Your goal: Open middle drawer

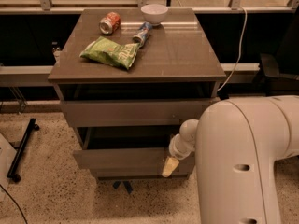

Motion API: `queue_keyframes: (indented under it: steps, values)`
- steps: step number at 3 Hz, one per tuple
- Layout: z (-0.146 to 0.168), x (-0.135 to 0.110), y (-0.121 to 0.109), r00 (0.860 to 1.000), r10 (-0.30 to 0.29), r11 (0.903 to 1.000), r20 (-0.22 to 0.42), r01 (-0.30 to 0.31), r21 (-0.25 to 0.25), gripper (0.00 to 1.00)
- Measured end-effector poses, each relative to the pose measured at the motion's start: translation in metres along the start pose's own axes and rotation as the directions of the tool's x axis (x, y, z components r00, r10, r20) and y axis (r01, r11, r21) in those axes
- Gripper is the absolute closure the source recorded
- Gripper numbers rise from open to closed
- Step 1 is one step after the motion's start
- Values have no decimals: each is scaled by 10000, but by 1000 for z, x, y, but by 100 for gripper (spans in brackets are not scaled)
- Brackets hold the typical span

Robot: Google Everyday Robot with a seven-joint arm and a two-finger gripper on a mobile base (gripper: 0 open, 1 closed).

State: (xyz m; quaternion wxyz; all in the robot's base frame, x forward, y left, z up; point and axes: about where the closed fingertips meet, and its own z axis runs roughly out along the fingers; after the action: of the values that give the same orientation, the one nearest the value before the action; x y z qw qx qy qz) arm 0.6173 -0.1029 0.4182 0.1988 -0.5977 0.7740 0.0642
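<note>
The claw [170, 166] sits at the right end of the middle drawer [121, 157], low against its front panel. The front has no handle, so working from its edge looks like the only way to pull it. I cannot tell whether the claw is clenched or released. The arm [243, 162] reaches in from the right and fills the lower right of the view.

The middle drawer juts forward of the lowest front [140, 173], with a dark gap open above it under the top front [135, 112]. By my judgement the opening is underway but far from full travel. A straight pull outward should finish it.

The cabinet shows 3 drawer fronts. On the counter [187, 55] lie 4 things, all well clear of the drawers:
- 1 red can [110, 22] on its side
- 1 white bowl [154, 13]
- 1 green bag [110, 53]
- 1 bluish can on its side
</note>
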Motion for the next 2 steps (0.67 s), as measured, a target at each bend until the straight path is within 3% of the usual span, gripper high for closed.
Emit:
queue_keyframes:
  steps: [2]
  values:
    - [5,11,-2,9998,187,9990,83,-183,-404,49]
